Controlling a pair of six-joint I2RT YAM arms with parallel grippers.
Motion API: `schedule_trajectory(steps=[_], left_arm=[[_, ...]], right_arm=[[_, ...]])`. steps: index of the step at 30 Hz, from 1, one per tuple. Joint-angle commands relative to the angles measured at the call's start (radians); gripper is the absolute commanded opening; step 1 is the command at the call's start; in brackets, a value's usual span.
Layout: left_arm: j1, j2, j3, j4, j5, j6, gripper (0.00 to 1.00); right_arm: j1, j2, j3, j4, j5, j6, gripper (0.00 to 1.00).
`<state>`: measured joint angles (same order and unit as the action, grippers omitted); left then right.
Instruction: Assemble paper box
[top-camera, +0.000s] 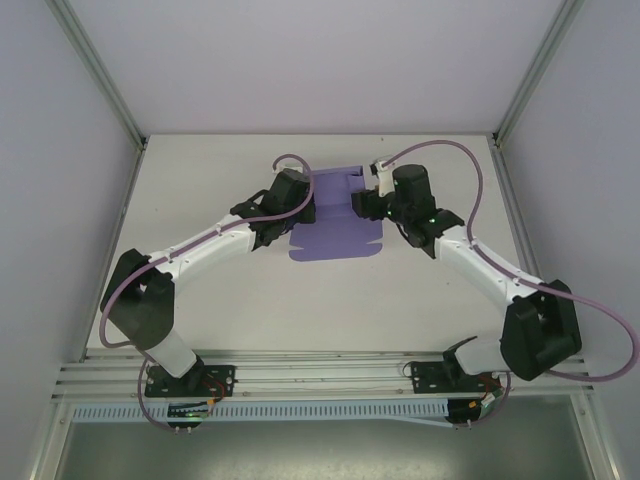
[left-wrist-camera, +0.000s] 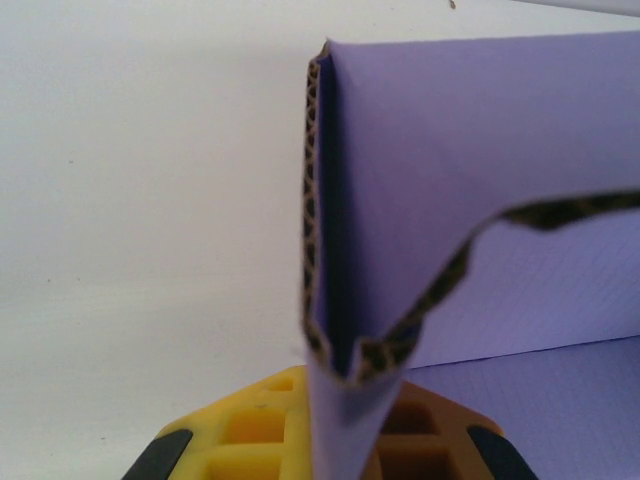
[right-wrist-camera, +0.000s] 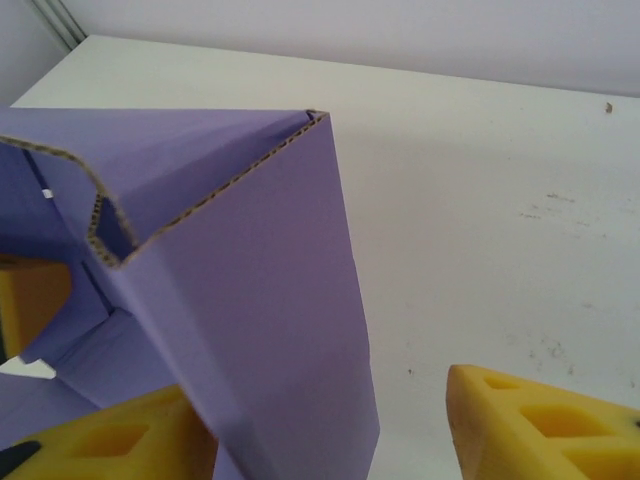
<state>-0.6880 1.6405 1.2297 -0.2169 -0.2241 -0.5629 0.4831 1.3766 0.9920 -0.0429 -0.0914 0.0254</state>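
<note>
The paper box (top-camera: 335, 238) is a lavender corrugated sheet lying mid-table, its side flaps raised. My left gripper (top-camera: 305, 212) is at its left edge. In the left wrist view the gripper (left-wrist-camera: 335, 405) is shut on a folded-up flap of the paper box (left-wrist-camera: 480, 130), which is pinched between the yellow fingers (left-wrist-camera: 240, 430). My right gripper (top-camera: 362, 205) is at the sheet's right rear. In the right wrist view it (right-wrist-camera: 320, 400) stands open around an upright flap of the paper box (right-wrist-camera: 250, 260). That flap leans on the left finger (right-wrist-camera: 100, 445), clear of the right one (right-wrist-camera: 540, 420).
The white table (top-camera: 220, 300) is enclosed by pale walls and aluminium posts (top-camera: 100, 75). A slotted rail (top-camera: 320, 375) runs along the near edge by the arm bases. Purple cables (top-camera: 440, 150) loop above both wrists.
</note>
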Motion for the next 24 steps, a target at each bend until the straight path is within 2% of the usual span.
schedule_trajectory(steps=[1, 3, 8, 11, 14, 16, 21, 24], left_arm=[[-0.001, -0.015, 0.009, -0.01, 0.02, -0.007, 0.0], [-0.004, -0.011, 0.015, -0.013, 0.022, -0.005, 0.0], [-0.01, -0.004, 0.03, -0.035, 0.006, -0.003, 0.0], [-0.014, -0.003, 0.031, -0.035, 0.006, -0.003, 0.0], [-0.018, 0.0, 0.038, -0.043, -0.01, -0.007, 0.0], [-0.022, 0.002, 0.047, -0.052, -0.022, -0.009, 0.0], [-0.025, 0.018, 0.076, -0.084, -0.06, -0.02, 0.0], [-0.026, 0.023, 0.098, -0.119, -0.093, -0.042, 0.0]], right_arm=[[-0.009, 0.032, 0.039, 0.042, 0.005, -0.01, 0.6], [-0.009, 0.05, 0.046, 0.047, 0.008, -0.009, 0.59], [-0.01, 0.065, 0.054, 0.048, 0.042, 0.001, 0.36], [-0.01, 0.06, 0.047, 0.049, 0.091, 0.003, 0.28], [-0.009, 0.06, 0.049, 0.035, 0.142, 0.01, 0.1], [0.002, 0.07, 0.065, -0.002, 0.208, 0.005, 0.01], [0.06, 0.109, 0.102, -0.095, 0.47, -0.016, 0.0], [0.074, 0.152, 0.143, -0.177, 0.695, -0.013, 0.0]])
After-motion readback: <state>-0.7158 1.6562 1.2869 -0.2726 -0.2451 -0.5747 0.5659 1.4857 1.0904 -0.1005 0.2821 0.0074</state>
